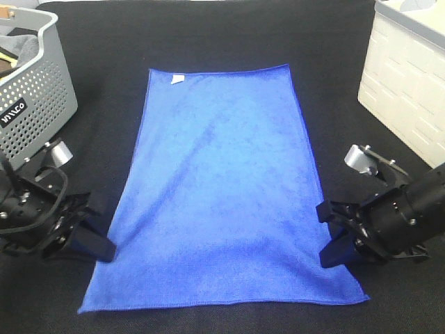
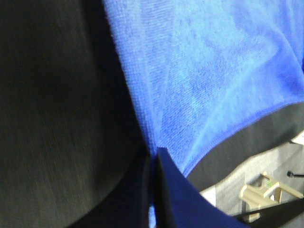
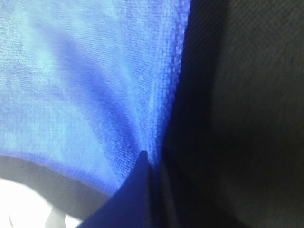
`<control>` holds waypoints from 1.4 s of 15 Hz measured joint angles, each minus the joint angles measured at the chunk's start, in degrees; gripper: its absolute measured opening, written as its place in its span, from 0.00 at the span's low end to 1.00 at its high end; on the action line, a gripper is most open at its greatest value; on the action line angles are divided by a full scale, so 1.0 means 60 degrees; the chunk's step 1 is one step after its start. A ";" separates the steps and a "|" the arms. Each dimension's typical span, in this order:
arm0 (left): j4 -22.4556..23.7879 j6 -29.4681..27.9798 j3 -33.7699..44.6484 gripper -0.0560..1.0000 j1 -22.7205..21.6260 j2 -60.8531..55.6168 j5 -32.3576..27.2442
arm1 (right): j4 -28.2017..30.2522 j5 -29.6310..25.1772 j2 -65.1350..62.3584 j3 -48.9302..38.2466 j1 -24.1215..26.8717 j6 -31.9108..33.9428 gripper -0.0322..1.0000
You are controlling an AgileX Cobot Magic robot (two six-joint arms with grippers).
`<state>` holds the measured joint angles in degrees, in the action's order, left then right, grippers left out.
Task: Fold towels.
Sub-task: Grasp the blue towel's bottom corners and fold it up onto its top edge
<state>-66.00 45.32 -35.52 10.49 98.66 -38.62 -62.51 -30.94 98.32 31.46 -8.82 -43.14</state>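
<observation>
Plush rectangular towel (image 1: pixel 222 188) — pinched, left gripper (image 2: pixel 153 164), right gripper (image 3: pixel 150 164)

My left arm (image 1: pixel 28 209) and right arm (image 1: pixel 410 216) are matte black, each with a silver cylinder (image 1: pixel 61 154); left gripper (image 2: pixel 154 159) and right gripper (image 3: pixel 151 161) carry dark blue fingers (image 2: pixel 180 204).

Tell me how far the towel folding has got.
Done: the towel lies spread flat in one layer, with no fold made yet. In hand: the left gripper and right gripper each look pinched on a long edge, near the near end. Left: all the folding.
</observation>
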 joint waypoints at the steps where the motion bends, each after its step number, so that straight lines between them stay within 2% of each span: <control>1: 0.0239 -0.0258 0.0248 0.05 0.0000 -0.0267 -0.0181 | 0.0430 -0.0277 -0.0229 -0.0010 0.0000 0.0392 0.03; 4: 0.0420 -0.0477 0.1289 0.05 0.0000 -0.1299 -0.0306 | 0.1366 -0.1098 -0.1022 -0.0382 0.0000 0.1346 0.03; 8: 0.0458 -0.0859 0.2531 0.05 0.0000 -0.2750 -0.0382 | 0.1480 -0.1232 -0.1958 -0.1776 0.0000 0.1490 0.03; 11: 0.0477 -0.1127 0.2884 0.05 0.0000 -0.3285 -0.0258 | 0.1518 -0.1261 -0.2359 -0.1824 0.0000 0.1509 0.03; 14: 0.0449 -0.1528 0.2215 0.05 0.0000 -0.3275 0.0449 | 0.1700 -0.1270 -0.2340 -0.0477 -0.0029 0.1518 0.03; 16: 0.0449 -0.1604 0.1337 0.05 0.0000 -0.3084 0.0936 | 0.1805 -0.1270 -0.2110 0.0907 -0.0029 0.1671 0.03; 18: 0.0468 -0.1614 0.0201 0.05 0.0000 -0.2330 0.1031 | 0.2072 -0.1413 -0.1346 0.2320 -0.0029 0.1967 0.03; 19: 0.0468 -0.1614 0.0201 0.05 0.0000 -0.2330 0.1031 | 0.2072 -0.1413 -0.1346 0.2320 -0.0029 0.1967 0.03; 21: 0.0630 -0.1614 -0.1528 0.05 0.0000 -0.0936 0.1346 | 0.2435 -0.1757 0.0038 0.4383 -0.0029 0.2206 0.03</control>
<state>-62.22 35.64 -44.69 10.49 93.05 -30.54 -47.90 -41.48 98.55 57.75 -9.00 -29.91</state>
